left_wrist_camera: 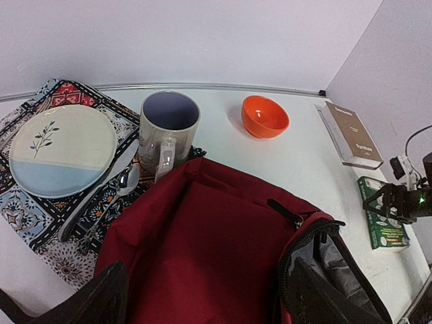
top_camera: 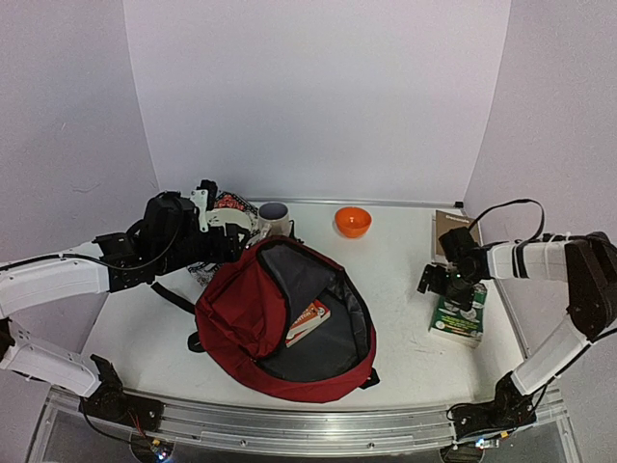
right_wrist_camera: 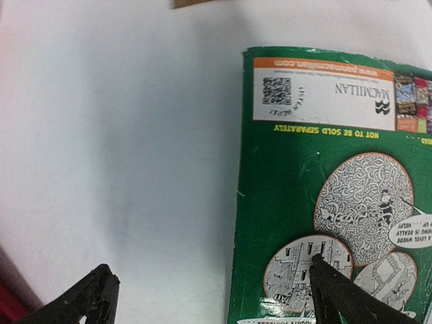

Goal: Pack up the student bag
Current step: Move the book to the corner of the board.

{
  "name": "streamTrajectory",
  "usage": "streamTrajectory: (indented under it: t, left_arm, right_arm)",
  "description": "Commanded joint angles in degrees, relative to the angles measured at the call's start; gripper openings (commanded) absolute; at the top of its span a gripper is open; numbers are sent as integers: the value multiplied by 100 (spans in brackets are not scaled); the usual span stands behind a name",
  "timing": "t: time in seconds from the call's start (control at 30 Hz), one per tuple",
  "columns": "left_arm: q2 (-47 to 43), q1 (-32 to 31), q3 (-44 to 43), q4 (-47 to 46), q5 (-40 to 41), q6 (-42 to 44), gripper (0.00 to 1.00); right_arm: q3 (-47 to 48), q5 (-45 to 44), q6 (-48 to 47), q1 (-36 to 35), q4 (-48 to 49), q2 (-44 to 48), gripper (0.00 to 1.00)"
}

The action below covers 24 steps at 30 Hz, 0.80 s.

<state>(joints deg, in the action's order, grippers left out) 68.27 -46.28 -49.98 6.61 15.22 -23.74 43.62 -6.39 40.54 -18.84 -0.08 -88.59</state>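
I'm seeing the student bag (top_camera: pixel 241 318) lying mid-way across the table (top_camera: pixel 395 260), nearest the arm bases, main compartment gaping w/ a red-and-white book (top_camera: pixel 308 321) inside. L gripper (left_wrist_camera: pixel 209 300) is hanging over the bag's far-left edge, jaws spread wide, clamping nothing. R gripper (right_wrist_camera: pixel 216 297), also spread wide, is hovering over the left edge of a green book (right_wrist_camera: pixel 317 202) on the right. Farther back: mug (left_wrist_camera: pixel 169 128), plate (left_wrist_camera: pixel 61 148) on a patterned mat (left_wrist_camera: pixel 40 223), orange bowl (left_wrist_camera: pixel 264 116), brown book (left_wrist_camera: pixel 351 133).

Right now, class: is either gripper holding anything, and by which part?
Nothing is held. The left gripper stands open over the red fabric of the student bag; the right gripper stands open, straddling one edge of the green book.
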Motion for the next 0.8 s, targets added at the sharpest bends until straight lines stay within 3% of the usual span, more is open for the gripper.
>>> streamTrajectory:
  t: [0.0, 0.27, 0.53, 0.77]
  left_arm:
    - [-214, 32, -117, -32, 82, 104, 83]
    - [-348, 31, -109, -2, 93, 110, 83]
    - [-352, 40, -126, -2, -67, 66, 84]
    - [-362, 40, -108, -2, -174, 27, 84]
  right_arm:
    - [393, 1297, 314, -621, -278, -493, 98]
    - [707, 499, -112, -418, -936, 530, 98]
    - [-194, 1095, -899, 1036, -653, 1255, 98]
    - [-626, 1737, -1257, 1424, 78, 834, 93]
